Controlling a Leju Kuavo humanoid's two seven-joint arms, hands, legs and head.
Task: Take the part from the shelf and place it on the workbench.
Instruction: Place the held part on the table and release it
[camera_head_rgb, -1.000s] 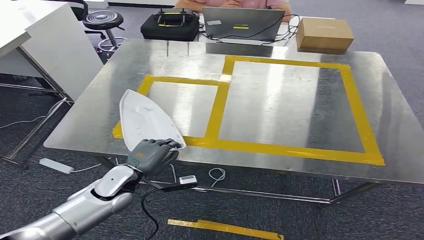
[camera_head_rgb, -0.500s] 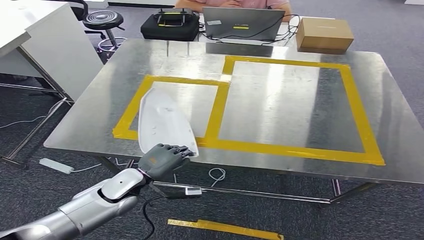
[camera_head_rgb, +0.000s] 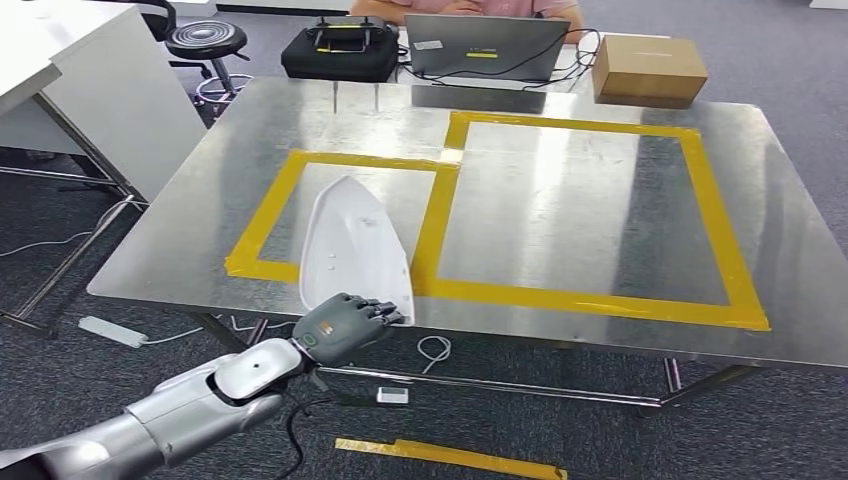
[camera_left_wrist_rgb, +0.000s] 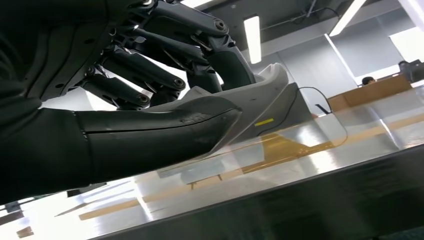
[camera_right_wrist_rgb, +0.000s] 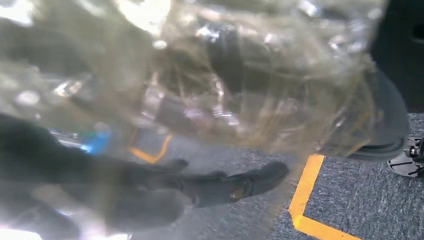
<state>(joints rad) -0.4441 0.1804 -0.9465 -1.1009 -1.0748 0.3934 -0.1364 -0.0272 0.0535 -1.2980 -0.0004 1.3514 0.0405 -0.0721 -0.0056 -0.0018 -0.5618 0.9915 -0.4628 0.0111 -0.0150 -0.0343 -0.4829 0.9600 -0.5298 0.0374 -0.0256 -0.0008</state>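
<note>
The white iron-shaped part (camera_head_rgb: 355, 245) hangs over the front of the steel workbench (camera_head_rgb: 600, 200), above the near edge of the left yellow-taped rectangle (camera_head_rgb: 270, 205). My left hand (camera_head_rgb: 345, 325) grips its broad near end, and the pointed end aims away from me. In the left wrist view the thumb (camera_left_wrist_rgb: 160, 135) lies under the part (camera_left_wrist_rgb: 270, 85) and dark fingers curl over it, just above the tabletop. In the right wrist view my right hand (camera_right_wrist_rgb: 150, 195) is blurred behind crinkled clear plastic (camera_right_wrist_rgb: 225, 75), one dark finger (camera_right_wrist_rgb: 235, 187) stretched out over grey carpet.
At the workbench's far edge stand a laptop (camera_head_rgb: 485, 45), a black case (camera_head_rgb: 340, 50) and a cardboard box (camera_head_rgb: 648, 68), with a person seated behind. A white desk (camera_head_rgb: 90, 90) and a stool (camera_head_rgb: 207, 42) stand to the left. Yellow tape (camera_head_rgb: 450, 458) marks the floor.
My left hand has carried the part to the right and forward over the table's front edge. The part's point has swung from leaning left to aiming nearly straight away.
</note>
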